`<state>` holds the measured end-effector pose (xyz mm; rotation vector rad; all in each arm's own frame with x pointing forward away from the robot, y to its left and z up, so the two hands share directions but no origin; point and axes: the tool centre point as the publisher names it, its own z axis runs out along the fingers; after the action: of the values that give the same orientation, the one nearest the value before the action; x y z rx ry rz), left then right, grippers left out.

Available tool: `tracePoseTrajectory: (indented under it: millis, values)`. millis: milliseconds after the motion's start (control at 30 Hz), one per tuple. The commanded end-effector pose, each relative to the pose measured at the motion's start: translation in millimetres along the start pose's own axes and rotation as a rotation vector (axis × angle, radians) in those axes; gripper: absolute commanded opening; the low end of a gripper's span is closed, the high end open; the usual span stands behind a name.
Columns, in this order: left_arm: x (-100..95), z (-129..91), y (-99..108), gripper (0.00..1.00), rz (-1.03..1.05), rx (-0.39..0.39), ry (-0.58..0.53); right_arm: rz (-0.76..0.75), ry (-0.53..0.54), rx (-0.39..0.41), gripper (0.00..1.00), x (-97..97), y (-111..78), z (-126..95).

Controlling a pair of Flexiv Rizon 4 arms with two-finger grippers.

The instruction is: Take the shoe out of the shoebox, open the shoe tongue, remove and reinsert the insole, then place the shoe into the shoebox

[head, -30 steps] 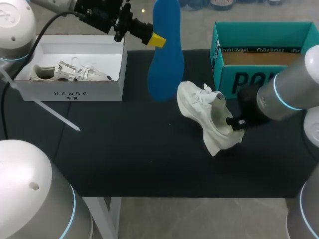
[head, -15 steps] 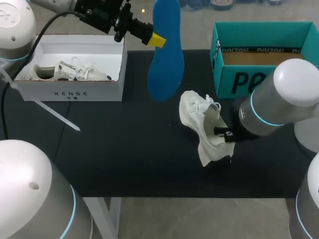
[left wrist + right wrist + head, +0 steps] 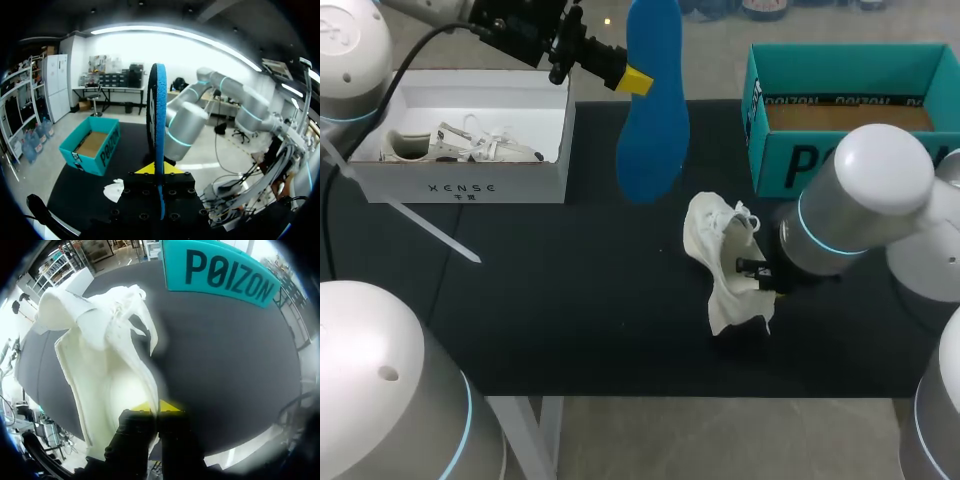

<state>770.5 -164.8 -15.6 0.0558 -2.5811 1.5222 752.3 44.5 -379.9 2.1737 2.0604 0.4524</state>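
My left gripper [image 3: 638, 80] is shut on the edge of a blue insole [image 3: 653, 110], which hangs upright above the table's back middle. In the left wrist view the insole [image 3: 159, 125] stands edge-on between the yellow tips of my left gripper [image 3: 159, 170]. The white shoe [image 3: 725, 262] is at the table's middle right, tilted with its opening turned toward my right arm. My right gripper [image 3: 765, 275] is shut on the shoe's collar wall. In the right wrist view the shoe [image 3: 100, 365] stretches ahead of my right gripper [image 3: 155, 406], one finger inside it. The teal shoebox [image 3: 790, 160] stands open at the back right.
A white box [image 3: 470, 185] at the back left holds another pale shoe [image 3: 460, 145]. A white strip [image 3: 420, 225] slants across the dark mat in front of it. The teal box wall [image 3: 225, 277] lies beyond the shoe's toe.
My right arm has swung in toward the table's middle, carrying the shoe a little left and nearer the front edge while turning it. The left arm and insole have not moved.
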Motion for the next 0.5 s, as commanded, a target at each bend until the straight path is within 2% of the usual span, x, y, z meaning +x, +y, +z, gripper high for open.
tracePoseTrajectory:
  millis: [33,200,500]
  values:
    - [0.0,0,0,0.00,0.000,0.000,0.000,0.015,0.015,0.005,0.00,1.2,7.9,11]
    - [0.0,0,0,0.00,0.000,0.000,0.000,0.036,0.015,0.010,0.00,1.2,14.0,18]
    - [0.0,0,0,0.00,0.000,0.000,0.000,0.039,-0.016,0.040,0.00,5.0,11.2,30]
